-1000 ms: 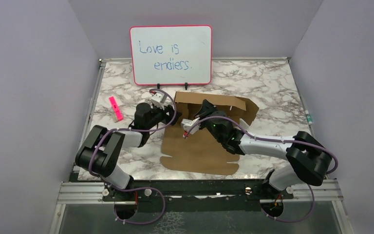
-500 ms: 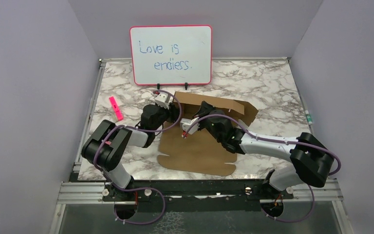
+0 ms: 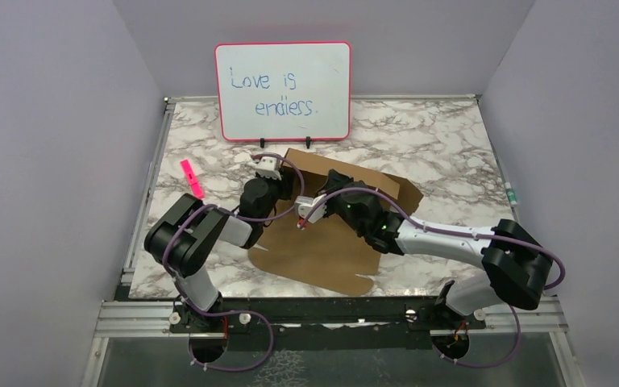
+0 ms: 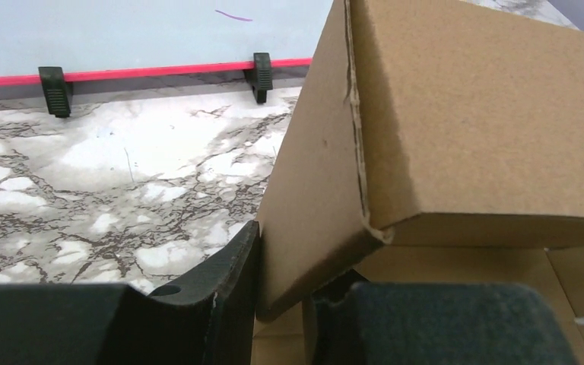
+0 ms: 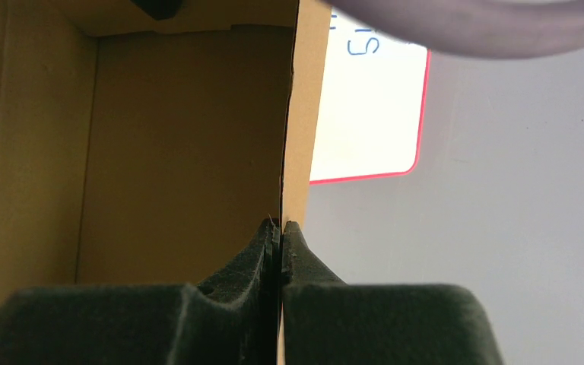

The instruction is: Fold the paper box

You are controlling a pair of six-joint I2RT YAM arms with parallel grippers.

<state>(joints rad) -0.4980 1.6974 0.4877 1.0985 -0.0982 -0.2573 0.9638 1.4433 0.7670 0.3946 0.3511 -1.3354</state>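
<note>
Status check, fold in progress. The paper box (image 3: pixel 322 250) sits near the middle of the marble table (image 3: pixel 451 145), just in front of the pink-framed whiteboard (image 3: pixel 284 89) and well apart from the pink marker (image 3: pixel 192 178) at the left. In the top view the far part of the sheet stands up as a wall, with 1 short flap turned at its left-rear corner. The large near panel lies flat on the table, its notched edge toward the arm bases. The left gripper (image 4: pixel 283 293) is at that left-rear corner. Its 2 fingers are narrowly apart and straddle the lower corner of the side flap, the outer finger (image 4: pixel 224 285) touching the flap's outer face. Whether the inner one presses firmly enough to make a grip cannot be told. The right gripper (image 5: pixel 281 239) reaches in from the box's inside. Its fingers are pressed together on the thin edge of an upright panel, pinching it, with the whiteboard visible beyond. The right end of the box is partly hidden by the right arm, so its state is unclear. Judgement: roughly the first third is done, with 1 wall raised and 1 corner begun. Probably left to do: square the left corner, raise and lock the side walls, deal with the right end, then bring the flat panel up and tuck its tabs. No seam appears locked yet.
</note>
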